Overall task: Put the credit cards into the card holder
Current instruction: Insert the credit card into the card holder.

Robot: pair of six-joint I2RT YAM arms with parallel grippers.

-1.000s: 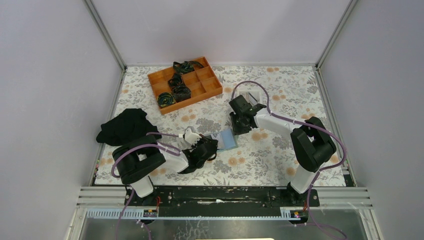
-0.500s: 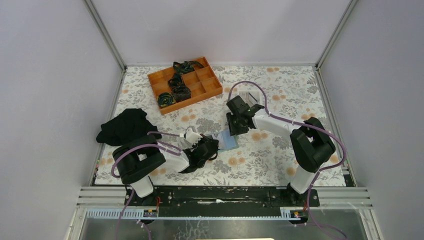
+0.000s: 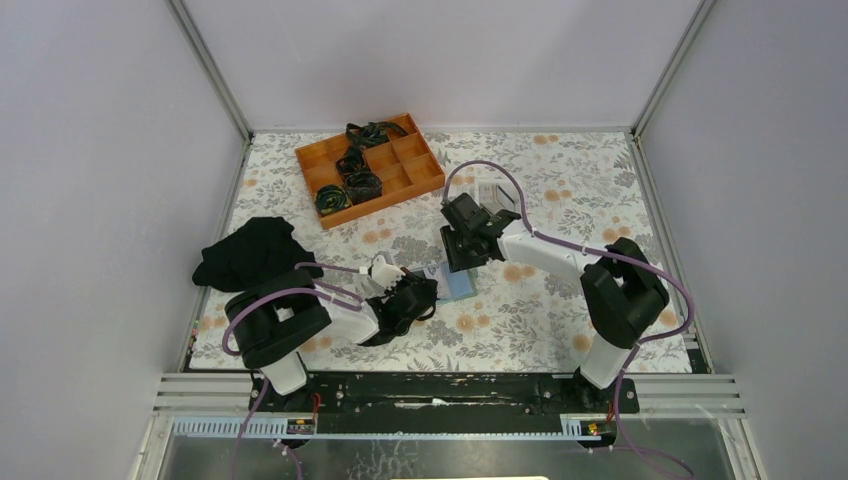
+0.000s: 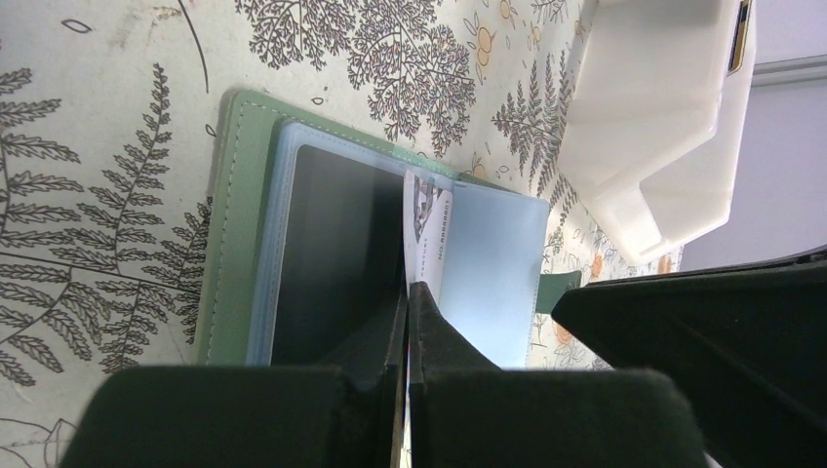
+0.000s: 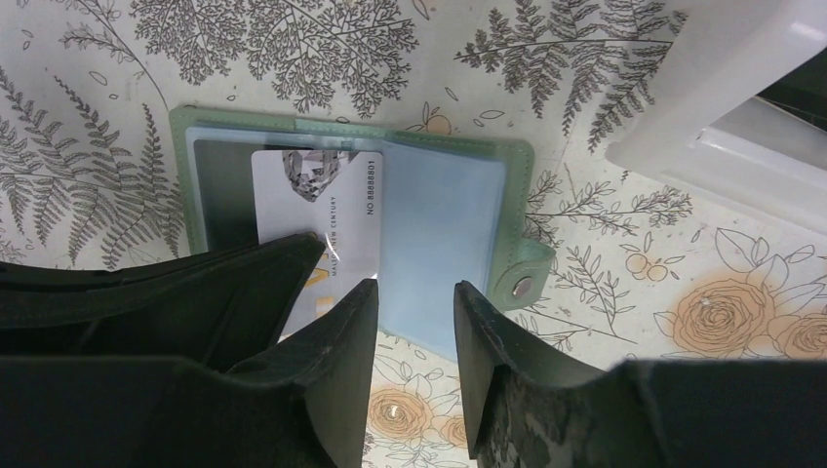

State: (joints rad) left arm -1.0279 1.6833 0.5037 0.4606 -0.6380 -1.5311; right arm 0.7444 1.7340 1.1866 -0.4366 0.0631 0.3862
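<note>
The sage-green card holder (image 5: 200,132) (image 3: 455,283) lies open on the flowered table. Its left sleeve looks dark and its right half (image 5: 439,234) shows light blue. A white-silver credit card (image 5: 327,210) with a diamond print lies slanted over the left sleeve. My left gripper (image 4: 408,292) (image 3: 420,293) is shut on that card's edge (image 4: 426,229). My right gripper (image 5: 414,302) (image 3: 460,255) hovers open over the holder's light-blue half, beside the snap tab (image 5: 522,283), with nothing between its fingers.
A white tray (image 5: 702,107) (image 3: 490,192) stands just beyond the holder, behind the right arm. An orange compartment box (image 3: 370,168) with dark bundles sits at the back left. A black cloth (image 3: 255,252) lies by the left arm.
My right gripper has swung left from the tray toward the holder, and its jaws stand wider. The left gripper has kept still with the card in it.
</note>
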